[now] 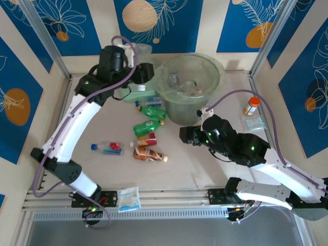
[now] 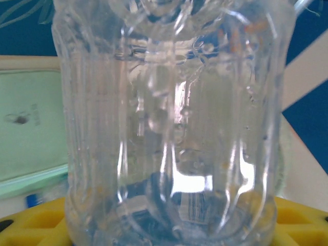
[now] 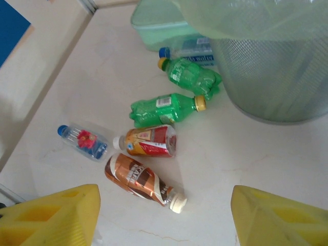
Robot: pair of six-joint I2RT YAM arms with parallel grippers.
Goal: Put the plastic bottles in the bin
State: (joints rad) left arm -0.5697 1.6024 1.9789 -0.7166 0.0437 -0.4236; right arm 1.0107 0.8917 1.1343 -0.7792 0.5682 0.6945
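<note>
While the left hand (image 1: 145, 72) is gripping a clear bottle (image 2: 174, 123) up beside the rim of the bin (image 1: 216, 71), the right hand (image 1: 185, 135) is hanging open and empty over the tabletop (image 1: 179, 165), near the other bottles (image 1: 146, 126) lying left of the bin.

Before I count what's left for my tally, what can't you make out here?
Inside the bin: top view, crinkled liner and glare blur contents; no count possible.
Held clear bottle: left wrist view, upper end cut off by top edge.
One blue-capped bottle: right wrist view, body partly hidden behind the bin; label too small.
</note>
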